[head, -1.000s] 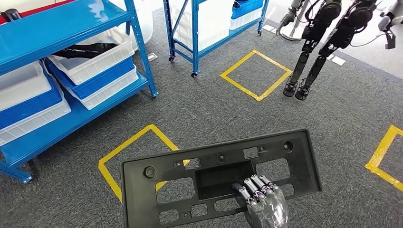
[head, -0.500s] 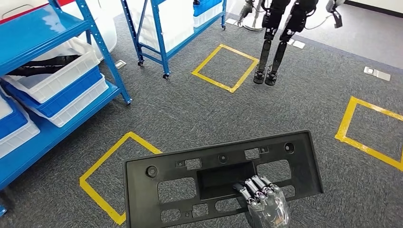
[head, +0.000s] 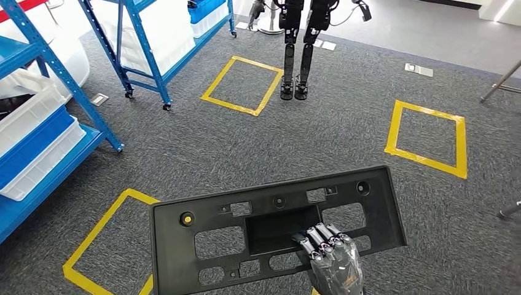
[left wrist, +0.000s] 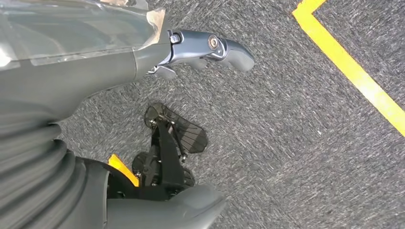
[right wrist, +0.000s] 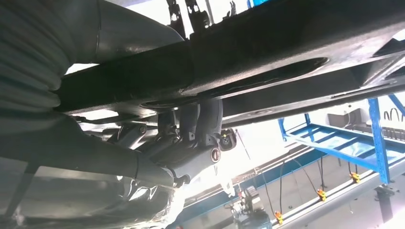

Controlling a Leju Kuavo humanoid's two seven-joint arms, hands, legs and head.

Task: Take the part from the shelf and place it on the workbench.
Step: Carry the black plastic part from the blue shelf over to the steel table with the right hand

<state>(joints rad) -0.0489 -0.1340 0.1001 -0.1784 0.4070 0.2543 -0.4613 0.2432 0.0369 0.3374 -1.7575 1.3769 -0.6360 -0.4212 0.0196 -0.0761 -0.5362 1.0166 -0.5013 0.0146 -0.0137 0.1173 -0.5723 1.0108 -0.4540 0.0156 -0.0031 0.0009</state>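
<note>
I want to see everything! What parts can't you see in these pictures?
- Head view: the black part's near edge and the right hand's wrist are cut off by the picture's bottom edge.
- Right wrist view: the part hides the fingertips.
- Left wrist view: the left hand's other fingers are mostly behind the nearest one.

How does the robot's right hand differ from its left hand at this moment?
The right hand grips the black part, fingers hooked over the edge of its central opening; the left hand holds nothing. The right hand is raised in front carrying the part tilted; the left hand hangs down toward the carpet. Both have grey covers.
</note>
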